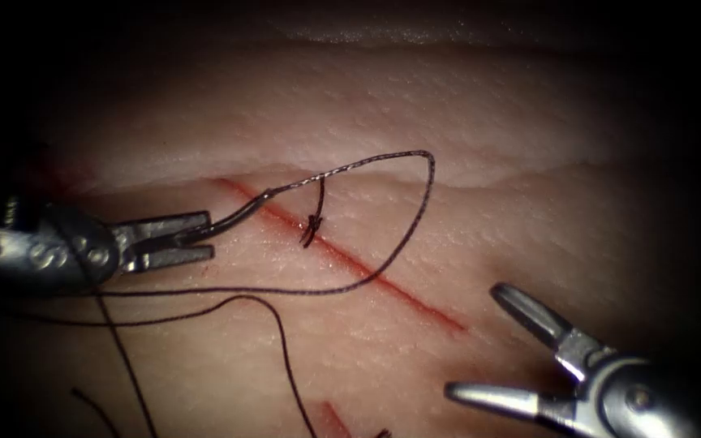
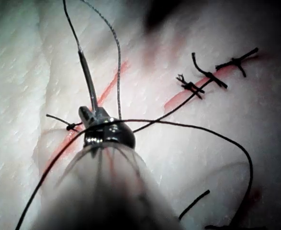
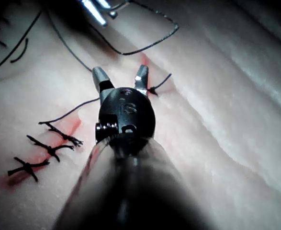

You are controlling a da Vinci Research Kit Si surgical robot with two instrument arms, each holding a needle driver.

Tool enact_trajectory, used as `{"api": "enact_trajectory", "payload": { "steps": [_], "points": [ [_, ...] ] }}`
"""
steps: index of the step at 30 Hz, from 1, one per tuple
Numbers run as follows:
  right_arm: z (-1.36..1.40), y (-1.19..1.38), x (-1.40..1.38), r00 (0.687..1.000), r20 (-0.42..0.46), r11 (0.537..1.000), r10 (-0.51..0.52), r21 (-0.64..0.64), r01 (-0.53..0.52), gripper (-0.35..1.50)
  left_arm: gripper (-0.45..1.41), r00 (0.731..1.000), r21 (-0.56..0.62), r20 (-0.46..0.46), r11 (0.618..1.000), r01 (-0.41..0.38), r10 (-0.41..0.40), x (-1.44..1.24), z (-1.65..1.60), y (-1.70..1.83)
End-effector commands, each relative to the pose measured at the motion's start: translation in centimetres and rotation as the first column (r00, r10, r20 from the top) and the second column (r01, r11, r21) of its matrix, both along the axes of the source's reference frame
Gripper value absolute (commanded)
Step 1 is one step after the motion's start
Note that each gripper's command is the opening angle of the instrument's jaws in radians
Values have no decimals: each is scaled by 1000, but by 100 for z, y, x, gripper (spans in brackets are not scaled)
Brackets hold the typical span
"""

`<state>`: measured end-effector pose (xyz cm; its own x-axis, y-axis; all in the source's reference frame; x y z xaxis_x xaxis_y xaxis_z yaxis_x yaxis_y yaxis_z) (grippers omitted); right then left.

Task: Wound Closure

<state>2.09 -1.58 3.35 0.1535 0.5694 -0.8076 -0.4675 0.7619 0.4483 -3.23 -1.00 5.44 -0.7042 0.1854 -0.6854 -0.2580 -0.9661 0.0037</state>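
The tissue (image 1: 480, 122) carries a slanting red cut (image 1: 399, 292). My left tool (image 1: 196, 241) comes in from the left, shut on the dark curved needle (image 1: 241, 212). The needle's thread end sticks out past the jaws over the cut's upper end, free of the tissue. From it the thread (image 1: 427, 174) loops right and sweeps back across the cut. A knotted stitch (image 1: 311, 229) sits on the cut. My right tool (image 1: 474, 341) hovers open right of the cut, holding nothing. The left wrist view has the needle (image 2: 87, 79) rising from the left tool (image 2: 90, 114). The right tool (image 3: 121, 75) stands open.
Loose thread strands (image 1: 277, 341) trail over the tissue left of the cut. Several finished stitches (image 3: 49, 149) with red fluid lie further along the wound, also seen as stitches (image 2: 197, 86) from the left wrist. A short cut thread end (image 2: 194, 205) lies loose.
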Motion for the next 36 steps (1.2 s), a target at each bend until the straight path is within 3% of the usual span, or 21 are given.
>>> {"api": "enact_trajectory", "payload": {
  "steps": [1, 7, 11, 16, 20, 26, 36],
  "points": [
    [-10, -2, 9, 1000, -19, 999, 21, 27, -20, 67, -45, 1000, -28, -1, 1000, 6, -6, -27, 7, 1],
    [-23, -7, 12, 995, -57, 994, 77, 84, -72, 57, -45, 999, -98, 11, 994, 51, -50, -80, 13, 9],
    [-20, 6, 11, 983, -3, 979, 183, 90, -182, 56, -45, 995, -157, 21, 983, 95, -93, -102, 20, 10],
    [0, 20, 9, 958, 52, 951, 282, 117, -286, 61, -45, 991, -209, 54, 969, 135, -126, -111, 24, 0],
    [25, 35, 4, 939, 87, 929, 333, 140, -342, 84, -45, 987, -239, 90, 959, 154, -136, -114, 30, -1],
    [50, 46, 7, 902, 97, 881, 420, 193, -431, 103, -45, 982, -267, 109, 947, 180, -156, -117, 36, 0],
    [59, 49, 30, 903, 61, 875, 426, 224, -428, 96, -45, 982, -288, 145, 944, 162, -124, -140, 51, -7]
  ]
}}
